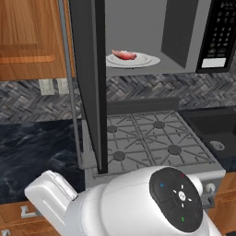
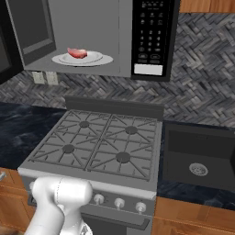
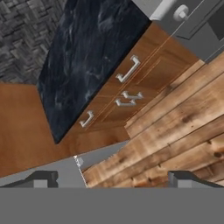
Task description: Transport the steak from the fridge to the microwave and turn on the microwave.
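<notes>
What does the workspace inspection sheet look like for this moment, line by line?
Surface: dark marbled counter beside a gas stove.
Job's things: steak lies on a white plate inside the microwave; microwave door stands open; keypad panel untouched.
Clutter: nothing seen.
End effector: end effector open, holding nothing, pointed at wooden floor and lower cabinet drawers.
Cables: nothing seen.
Surroundings: sink right of the stove, patterned backsplash, wooden upper cabinet, wall outlets.
</notes>
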Tool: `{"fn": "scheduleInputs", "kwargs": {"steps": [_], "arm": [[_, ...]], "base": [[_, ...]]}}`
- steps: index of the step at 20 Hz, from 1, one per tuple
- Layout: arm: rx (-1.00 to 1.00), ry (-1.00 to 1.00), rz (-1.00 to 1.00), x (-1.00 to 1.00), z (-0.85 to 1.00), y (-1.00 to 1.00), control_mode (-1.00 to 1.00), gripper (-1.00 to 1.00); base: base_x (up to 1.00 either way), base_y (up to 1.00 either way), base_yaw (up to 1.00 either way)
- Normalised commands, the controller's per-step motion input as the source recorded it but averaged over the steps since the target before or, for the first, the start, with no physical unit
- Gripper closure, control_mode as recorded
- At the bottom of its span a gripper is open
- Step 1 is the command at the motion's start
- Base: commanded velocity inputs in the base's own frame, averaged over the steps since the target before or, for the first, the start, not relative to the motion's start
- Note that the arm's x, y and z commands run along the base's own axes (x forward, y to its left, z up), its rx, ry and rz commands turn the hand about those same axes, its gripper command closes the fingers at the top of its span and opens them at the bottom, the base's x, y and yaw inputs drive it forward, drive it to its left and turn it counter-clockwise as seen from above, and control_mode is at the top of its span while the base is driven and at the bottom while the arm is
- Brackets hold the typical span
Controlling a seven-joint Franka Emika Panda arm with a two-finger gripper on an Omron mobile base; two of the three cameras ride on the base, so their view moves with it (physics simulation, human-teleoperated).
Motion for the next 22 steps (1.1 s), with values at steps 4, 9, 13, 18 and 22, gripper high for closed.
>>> {"fn": "scheduleInputs", "kwargs": {"steps": [4,9,13,18,22], "arm": [[-0.04,0.00,0.03,0.02,-0.09,0.00,-1.00,-1.00],[0.01,0.00,0.00,0.08,0.00,0.02,-1.00,-1.00],[0.06,-0.05,0.00,0.05,0.04,0.16,-1.00,-1.00],[0.06,-0.17,0.00,0.00,0.15,0.12,-1.00,-1.00],[0.04,-0.26,-0.01,-0.04,0.21,0.12,-1.00,-1.00]], "base": [[0.00,0.00,0.00],[0.00,0.00,0.00],[0.00,0.00,0.00],[0.00,0.00,0.00],[0.00,0.00,0.00]]}}
